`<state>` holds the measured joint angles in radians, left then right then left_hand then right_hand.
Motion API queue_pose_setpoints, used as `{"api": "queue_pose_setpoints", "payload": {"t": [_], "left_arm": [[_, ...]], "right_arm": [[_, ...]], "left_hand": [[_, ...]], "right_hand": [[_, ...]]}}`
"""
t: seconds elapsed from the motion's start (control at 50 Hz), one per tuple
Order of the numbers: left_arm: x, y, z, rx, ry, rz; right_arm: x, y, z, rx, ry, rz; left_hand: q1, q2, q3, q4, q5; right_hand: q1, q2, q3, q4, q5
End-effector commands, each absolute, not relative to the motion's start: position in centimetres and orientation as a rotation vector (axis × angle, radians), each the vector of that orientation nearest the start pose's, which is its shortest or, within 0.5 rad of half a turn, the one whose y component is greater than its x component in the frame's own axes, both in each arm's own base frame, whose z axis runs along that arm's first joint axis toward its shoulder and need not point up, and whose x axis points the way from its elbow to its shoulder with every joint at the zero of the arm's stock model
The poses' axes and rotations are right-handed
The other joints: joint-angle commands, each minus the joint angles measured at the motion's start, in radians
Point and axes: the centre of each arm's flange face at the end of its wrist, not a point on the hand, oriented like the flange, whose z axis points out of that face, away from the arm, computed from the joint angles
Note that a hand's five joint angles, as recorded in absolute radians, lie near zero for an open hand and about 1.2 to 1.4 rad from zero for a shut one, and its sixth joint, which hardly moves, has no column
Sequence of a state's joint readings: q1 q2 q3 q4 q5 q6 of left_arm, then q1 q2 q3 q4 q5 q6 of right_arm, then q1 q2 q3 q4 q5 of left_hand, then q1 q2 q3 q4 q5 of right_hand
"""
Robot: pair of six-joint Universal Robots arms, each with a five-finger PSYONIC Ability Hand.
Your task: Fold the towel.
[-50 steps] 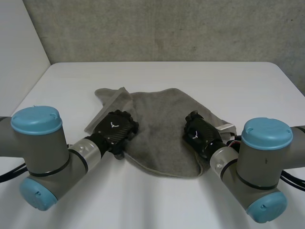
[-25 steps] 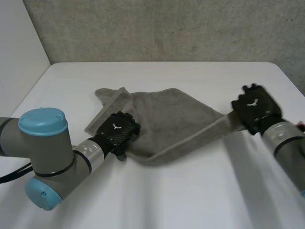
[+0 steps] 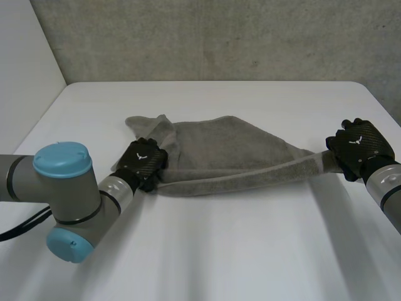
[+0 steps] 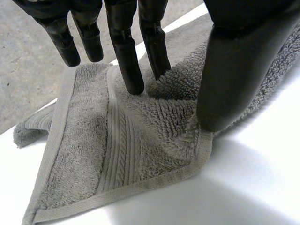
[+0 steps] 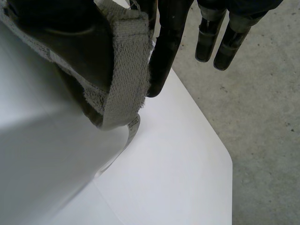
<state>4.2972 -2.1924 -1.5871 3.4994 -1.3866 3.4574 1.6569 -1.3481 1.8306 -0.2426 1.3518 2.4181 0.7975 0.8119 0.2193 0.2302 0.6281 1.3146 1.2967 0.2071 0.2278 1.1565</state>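
Grey terry towel (image 3: 232,144) is lying stretched on white table (image 3: 219,251); left hand (image 3: 144,164) is pinching its near edge, right hand (image 3: 360,145) its hemmed corner.

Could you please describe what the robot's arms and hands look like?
The left arm and right arm are thick grey tubes; the left has rounded joints with light-blue caps. The left hand and right hand are black, with a woven carbon-like texture and a small white emblem on the back. The fingers are slim and glossy, the thumb much broader.
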Motion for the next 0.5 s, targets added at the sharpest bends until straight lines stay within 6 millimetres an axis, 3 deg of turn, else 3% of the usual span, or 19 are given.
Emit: {"api": "queue_pose_setpoints", "payload": {"t": [0.02,0.22,0.3,0.42,0.5], "left_arm": [[-28.8,-28.6,11.6,1.089,2.480,-2.019],[-29.2,-28.6,11.9,1.088,2.477,-2.039],[-29.5,-28.8,12.5,1.061,2.461,-2.099],[-29.4,-28.9,12.7,1.024,2.474,-2.125],[-29.1,-27.9,12.6,1.020,2.512,-2.097]], "right_arm": [[17.7,-29.5,18.6,-1.248,2.344,-2.064],[18.0,-29.5,18.6,-1.253,2.337,-2.059],[17.9,-29.5,18.5,-1.254,2.340,-2.056],[17.9,-29.5,18.5,-1.252,2.341,-2.055],[18.0,-29.4,18.3,-1.256,2.343,-2.047]], "left_hand": [[0.120,0.106,-0.045,-0.056,0.115],[0.115,0.100,-0.045,-0.056,0.110],[-0.049,-0.063,-0.045,-0.056,-0.054],[-0.111,-0.126,-0.045,-0.056,-0.116],[-0.082,-0.096,-0.045,-0.056,-0.087]], "right_hand": [[0.082,0.100,-0.033,-0.053,0.065],[0.082,0.100,-0.033,-0.053,0.065],[0.082,0.100,-0.033,-0.053,0.065],[0.082,0.100,-0.033,-0.053,0.065],[0.082,0.100,-0.033,-0.053,0.065]]}}
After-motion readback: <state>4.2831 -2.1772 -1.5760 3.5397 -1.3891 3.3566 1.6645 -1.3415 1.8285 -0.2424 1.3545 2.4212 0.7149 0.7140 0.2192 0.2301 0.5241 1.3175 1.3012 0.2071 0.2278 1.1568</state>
